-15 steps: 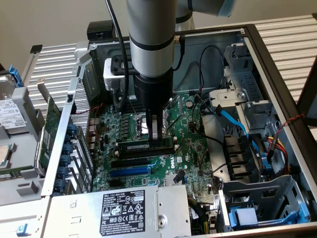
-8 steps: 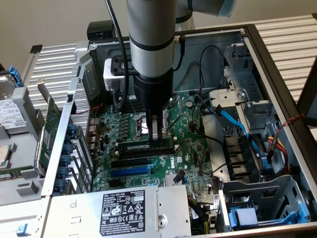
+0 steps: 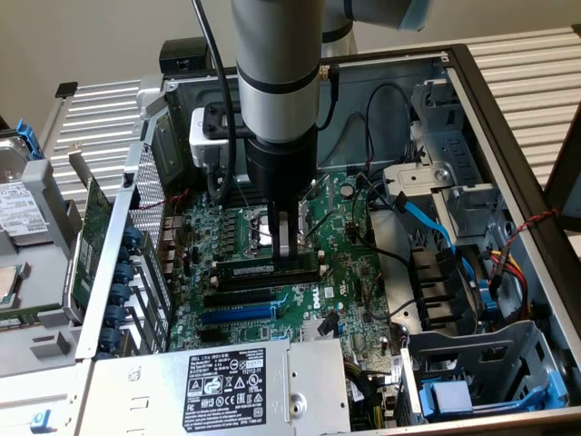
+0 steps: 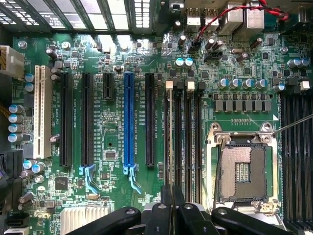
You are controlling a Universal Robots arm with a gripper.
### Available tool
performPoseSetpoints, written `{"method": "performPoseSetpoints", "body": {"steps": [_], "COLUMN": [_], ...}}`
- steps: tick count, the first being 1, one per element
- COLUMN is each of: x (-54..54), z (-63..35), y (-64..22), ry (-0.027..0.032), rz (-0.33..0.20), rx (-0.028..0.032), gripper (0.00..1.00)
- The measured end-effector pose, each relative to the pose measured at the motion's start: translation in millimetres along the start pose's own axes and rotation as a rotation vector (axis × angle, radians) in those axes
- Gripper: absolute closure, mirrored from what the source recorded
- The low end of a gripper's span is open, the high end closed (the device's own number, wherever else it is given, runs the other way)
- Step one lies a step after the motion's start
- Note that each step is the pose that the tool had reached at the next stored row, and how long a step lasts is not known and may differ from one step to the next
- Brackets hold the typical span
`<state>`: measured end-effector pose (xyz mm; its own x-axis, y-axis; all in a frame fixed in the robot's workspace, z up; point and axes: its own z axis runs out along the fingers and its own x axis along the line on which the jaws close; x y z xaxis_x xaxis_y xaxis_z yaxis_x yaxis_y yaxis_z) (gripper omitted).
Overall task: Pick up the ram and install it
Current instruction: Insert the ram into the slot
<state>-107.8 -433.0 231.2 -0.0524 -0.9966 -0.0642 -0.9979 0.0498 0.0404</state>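
the arm (image 3: 277, 82) reaches straight down into the open case (image 3: 508, 136), with the gripper (image 3: 289, 247) low over the board (image 3: 359, 272). its two fingers (image 3: 285, 238) are drawn close together, and as far as i can see they are nipping the top edge of the ram (image 3: 254, 270). the ram stands on its long edge in a memory slot. its green face and white label are turned toward the power supply (image 3: 227, 386) at the near edge of the case. the fingers meet it toward its end on the exterior view's right.

just behind the ram is the bare cpu socket (image 3: 257, 229), with its metal frame. on the other side of the ram, toward the power supply, run black card slots and one blue slot (image 3: 238, 313). a blue cable (image 3: 427, 222) curves over the drive bays on the exterior view's right.

from the wrist the gripper (image 4: 172, 197) sits over the row of memory slots (image 4: 188, 137), its black fingertips (image 4: 165, 205) almost touching. the cpu socket (image 4: 243, 171) is just beside those slots, and the blue slot (image 4: 129, 122) lies well off on their other side.
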Motion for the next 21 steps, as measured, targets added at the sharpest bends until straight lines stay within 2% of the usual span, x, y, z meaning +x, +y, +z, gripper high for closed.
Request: {"method": "performPoseSetpoints", "body": {"steps": [19, 21], "x": [-0.1, -0.2], "z": [1.8, 2.6], "y": [0.8, 0.7], "ry": [0.0003, -0.001], "rz": [0.0, 0.0], "rx": [0.0004, 0.001], "gripper": [0.88, 0.88]}}
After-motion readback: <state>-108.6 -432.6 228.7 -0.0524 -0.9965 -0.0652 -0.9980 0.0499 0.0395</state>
